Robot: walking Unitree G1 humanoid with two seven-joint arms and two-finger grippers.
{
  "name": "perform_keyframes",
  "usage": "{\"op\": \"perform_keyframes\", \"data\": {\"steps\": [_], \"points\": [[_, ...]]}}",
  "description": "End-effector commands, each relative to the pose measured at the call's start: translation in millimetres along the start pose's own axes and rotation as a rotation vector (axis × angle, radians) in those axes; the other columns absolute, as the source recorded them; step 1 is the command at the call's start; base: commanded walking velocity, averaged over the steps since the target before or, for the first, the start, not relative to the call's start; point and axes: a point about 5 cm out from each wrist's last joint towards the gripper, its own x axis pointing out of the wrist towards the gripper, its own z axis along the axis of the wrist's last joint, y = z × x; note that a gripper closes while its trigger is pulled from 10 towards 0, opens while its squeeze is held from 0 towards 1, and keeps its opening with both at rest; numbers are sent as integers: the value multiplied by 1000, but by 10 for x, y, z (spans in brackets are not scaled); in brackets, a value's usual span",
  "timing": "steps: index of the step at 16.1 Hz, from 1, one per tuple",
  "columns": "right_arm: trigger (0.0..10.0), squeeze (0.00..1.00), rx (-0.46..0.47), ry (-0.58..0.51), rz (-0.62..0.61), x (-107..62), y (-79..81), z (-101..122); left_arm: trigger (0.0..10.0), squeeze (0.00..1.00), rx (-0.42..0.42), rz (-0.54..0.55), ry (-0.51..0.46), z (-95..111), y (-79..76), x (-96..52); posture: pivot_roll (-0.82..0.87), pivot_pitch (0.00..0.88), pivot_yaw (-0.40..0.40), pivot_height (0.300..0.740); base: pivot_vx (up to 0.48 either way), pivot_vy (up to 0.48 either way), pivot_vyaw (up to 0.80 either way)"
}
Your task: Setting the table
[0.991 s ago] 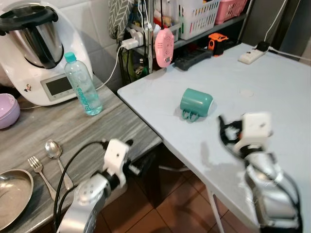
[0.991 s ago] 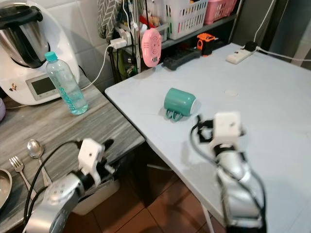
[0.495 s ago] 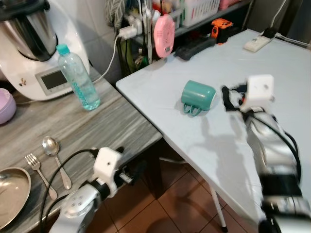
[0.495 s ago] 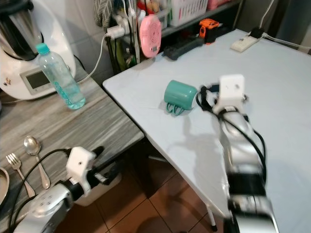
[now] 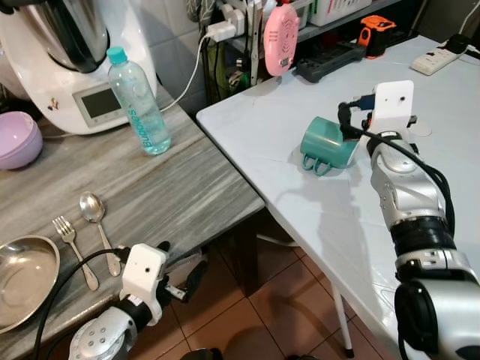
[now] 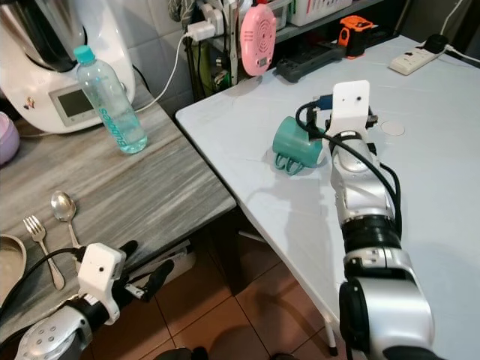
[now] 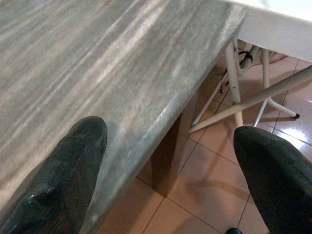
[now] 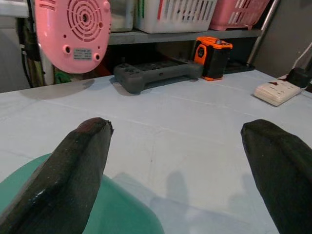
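A teal mug (image 5: 324, 142) lies on its side on the pale blue table (image 5: 255, 127), near the edge that faces the counter. My right gripper (image 5: 346, 122) hovers just above the mug's far side with its fingers spread wide and nothing between them; the right wrist view has the mug's teal wall (image 8: 122, 214) under one finger (image 8: 73, 165). On the grey wooden counter (image 5: 172, 187) lie a spoon (image 5: 94, 215), a fork (image 5: 70, 236) and a steel bowl (image 5: 22, 270). My left gripper (image 6: 142, 262) hangs open at the counter's front edge, level with its top, one finger over the counter and the other over the tiled floor.
A water bottle (image 5: 139, 101), a white food processor (image 5: 67, 60) and a purple bowl (image 5: 16, 140) stand at the counter's back. At the table's far side are a pink round device (image 5: 281, 37), a black controller (image 5: 330, 60), an orange tool (image 5: 375, 30) and a power strip (image 5: 442, 60).
My right gripper has travelled from the table's near edge up to the mug and now sits over it. The left gripper has sunk a little, to about the height of the counter top. The camera has shifted too.
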Motion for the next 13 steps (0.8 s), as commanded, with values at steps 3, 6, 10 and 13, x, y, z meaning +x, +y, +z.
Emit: {"op": "perform_keyframes", "data": {"steps": [3,6,10,13], "points": [[10000,0,28,52,-5,40,24,-82,10000,0,15,26,22,-10,31,-52,132,164,75,740,0,0,0],[10000,0,65,99,3,5,52,-216,10000,0,16,21,30,-14,24,-47,126,164,80,740,0,0,0],[10000,0,142,121,47,-43,145,-270,10000,0,23,17,38,-32,42,-58,122,163,77,740,0,0,0],[10000,0,183,134,115,-168,310,-318,10000,0,23,21,38,-35,53,-56,117,161,72,740,0,0,0]]}}
